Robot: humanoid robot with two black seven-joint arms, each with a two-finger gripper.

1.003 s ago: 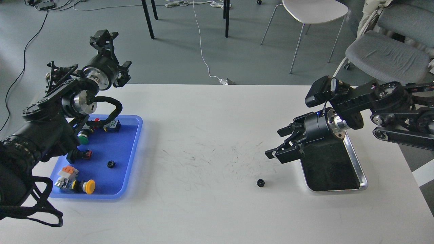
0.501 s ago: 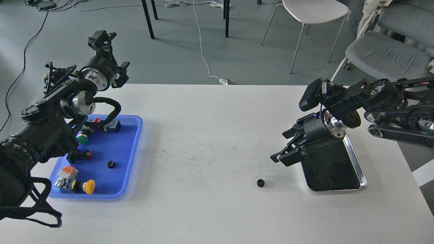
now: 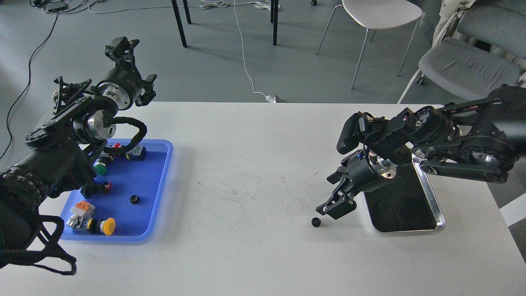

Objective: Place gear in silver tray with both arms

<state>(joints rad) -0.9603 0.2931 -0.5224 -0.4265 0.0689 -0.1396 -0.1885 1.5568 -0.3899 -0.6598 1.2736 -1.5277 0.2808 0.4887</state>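
Observation:
A small black gear (image 3: 315,222) lies on the white table, left of the silver tray (image 3: 411,230), whose dark mirror-like bottom holds nothing. My right gripper (image 3: 328,199) is open and points down and left. Its lower finger hangs just above and to the right of the gear, not touching it. The right arm reaches over the tray's far end. My left gripper (image 3: 122,44) is raised above the table's far left corner, behind the blue tray. Its fingers look spread and hold nothing.
A blue plastic tray (image 3: 162,185) at the left holds several push buttons, switches and a second small black gear (image 3: 134,199). The left arm's cable loop hangs over its far end. Chairs and cables stand on the floor beyond the table.
My right gripper has moved down and left from over the silver tray's near-left side to just beside the gear, staying open. The left arm has barely moved.

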